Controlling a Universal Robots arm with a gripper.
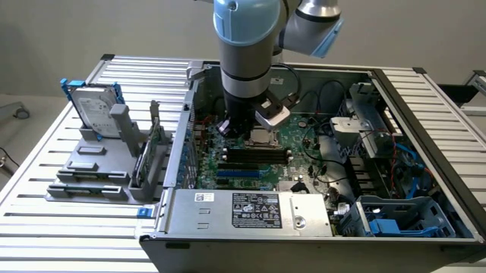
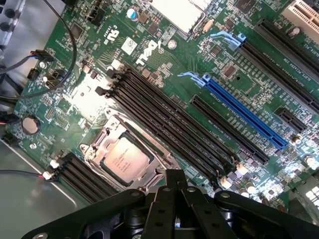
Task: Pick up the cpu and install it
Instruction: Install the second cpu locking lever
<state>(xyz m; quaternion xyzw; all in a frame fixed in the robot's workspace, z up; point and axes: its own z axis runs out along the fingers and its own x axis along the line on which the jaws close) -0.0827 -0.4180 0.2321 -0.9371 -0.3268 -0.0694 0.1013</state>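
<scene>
In the exterior view the arm [image 1: 244, 51] reaches straight down into the open case [image 1: 319, 159], which lies on the slatted desk [image 1: 45, 170]. The tool [image 1: 244, 126] hangs just above the socket [image 1: 262, 136] near the middle of the board [image 1: 304, 153], with the memory slots [image 1: 256, 154] just beside it on the side toward the power supply [image 1: 247, 209]. Outside the case, toward the exterior view's left edge of the desk, a grey rack [image 1: 99, 170] holds the upright drive [image 1: 95, 108].

In the wrist view the cpu [image 2: 124, 160] sits in the socket [image 2: 107, 142], its silvery top flat and square inside the metal frame. The tool [image 2: 173, 186] stands just beside it, its two fingers [image 2: 167, 199] drawn together with nothing between them, so it has hold of nothing. The black slots [image 2: 169, 124] run alongside the socket, and a blue slot [image 2: 244, 112] lies further off.

By my judgement the cpu is light, stiff and thin, its metal top smooth and likely slippery, its underside contacts fragile. It should be gripped by two opposite edges, kept level, and never pressed down hard.
</scene>
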